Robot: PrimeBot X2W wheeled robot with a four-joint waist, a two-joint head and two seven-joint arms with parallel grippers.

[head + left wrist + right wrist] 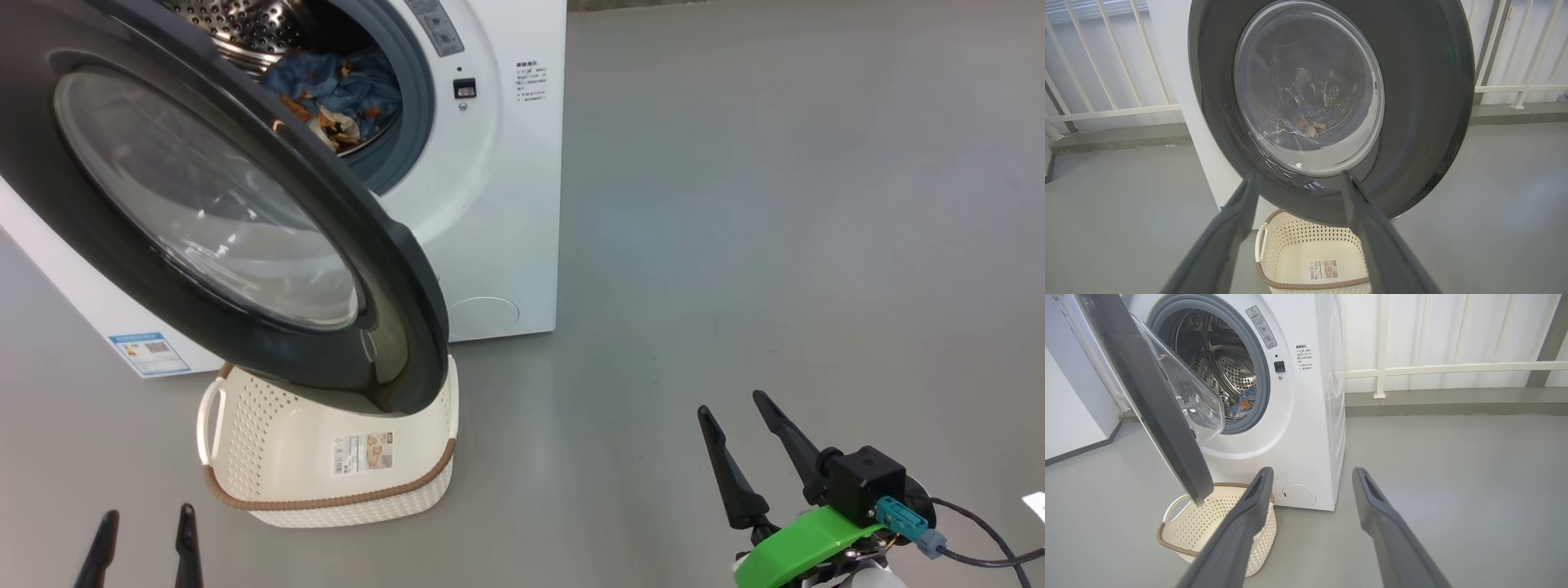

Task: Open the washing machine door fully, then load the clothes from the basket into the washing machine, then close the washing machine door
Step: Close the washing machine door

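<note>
- The left gripper's [144, 545] jaws stood wide and empty, low at the near left. In the left wrist view they pointed straight at the outer face of the washing machine door [392, 269].
- The right gripper's [732, 404] jaws were also parted and held nothing, poised over bare floor [775, 204], well apart from the door and off to the right of it.
- The door hung part-open, hinged at the left of the opening. Its black outer face was turned towards the left arm, and its free edge swung out towards the robot.
- Under the door's lower edge sat the cream basket [326, 500] with only its label showing inside; whether rim and door touched could not be told.
- The clothes [343, 90], blue with orange figures, lay inside the steel drum [229, 24] of the washing machine [506, 204], behind the door.
- With loading apparently finished, closing looked to be the step in hand. The left arm appeared the nearer, squarely facing the door's outer face, so a push from there would carry it back towards the machine's opening.
</note>
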